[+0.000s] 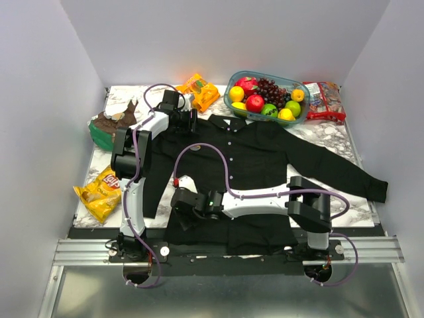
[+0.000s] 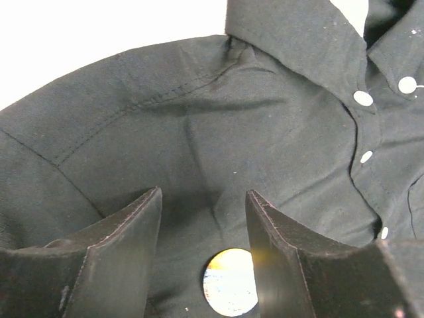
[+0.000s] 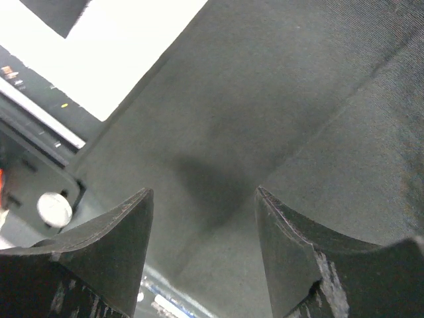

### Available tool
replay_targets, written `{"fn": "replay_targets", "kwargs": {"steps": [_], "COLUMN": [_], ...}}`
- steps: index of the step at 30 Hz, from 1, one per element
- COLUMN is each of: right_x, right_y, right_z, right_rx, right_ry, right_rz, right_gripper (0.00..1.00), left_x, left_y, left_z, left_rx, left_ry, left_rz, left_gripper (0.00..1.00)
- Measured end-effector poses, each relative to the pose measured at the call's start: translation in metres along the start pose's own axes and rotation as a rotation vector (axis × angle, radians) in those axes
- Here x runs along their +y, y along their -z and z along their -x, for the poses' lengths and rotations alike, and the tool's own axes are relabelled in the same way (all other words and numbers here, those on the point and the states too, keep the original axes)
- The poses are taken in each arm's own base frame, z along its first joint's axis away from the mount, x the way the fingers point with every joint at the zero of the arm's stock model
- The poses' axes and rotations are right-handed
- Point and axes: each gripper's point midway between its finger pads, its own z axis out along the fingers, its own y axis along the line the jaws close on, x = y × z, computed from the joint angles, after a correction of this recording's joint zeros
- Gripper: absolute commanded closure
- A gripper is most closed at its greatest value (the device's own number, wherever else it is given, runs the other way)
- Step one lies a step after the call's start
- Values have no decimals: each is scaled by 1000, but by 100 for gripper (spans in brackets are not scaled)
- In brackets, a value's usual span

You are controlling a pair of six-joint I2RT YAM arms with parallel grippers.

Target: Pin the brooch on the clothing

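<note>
Left tool (image 2: 204, 195) spread, pinching nothing. Brooch (image 2: 228, 281) lies flat on shirt (image 2: 199, 112) between its fingers, partly hidden by one finger. Right tool (image 3: 203, 195) also spread, empty, plain shirt fabric under it, near the hem.

Teal basket (image 1: 227, 101) of mixed fruit is sitting at the far edge of the marble table (image 1: 331, 136), a red packet (image 1: 323, 101) lying just right of it and an orange snack bag (image 1: 199, 89) lying to its left. A brown-and-green bundle (image 1: 111, 126) and a yellow chip bag (image 1: 101, 192) are lying along the left edge.
</note>
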Motion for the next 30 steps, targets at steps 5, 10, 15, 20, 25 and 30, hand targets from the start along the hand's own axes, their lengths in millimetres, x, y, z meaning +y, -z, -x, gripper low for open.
{"fn": "replay_targets", "kwargs": {"steps": [5,10,15,20,25,30], "right_x": [-11,-21,-23,-22,-21,-17], "right_y": [-7,-10,-13,-15,-15,-15], "right_z": [-8,-18,-21,-21,-22,-25], "right_rx": [31,62,73,76,83,103], "right_ry": [-12,-29,-31,-34,-32,-26], "right_rz": [-75,-122,-134,-137,-132,-110], "right_gripper": [32,38,59,80,95,100], "left_x": [1,2,2,2,1,1], "left_y": [-2,-3,-3,-3,-3,-3], "left_z": [1,3,3,3,3,3], "left_rx": [-1,-2,-2,-2,-2,0], "left_ry": [-4,-10,-13,-12,-7,-2], "left_rz": [0,0,0,0,-2,-2], "left_gripper": [39,39,39,39,39,38]}}
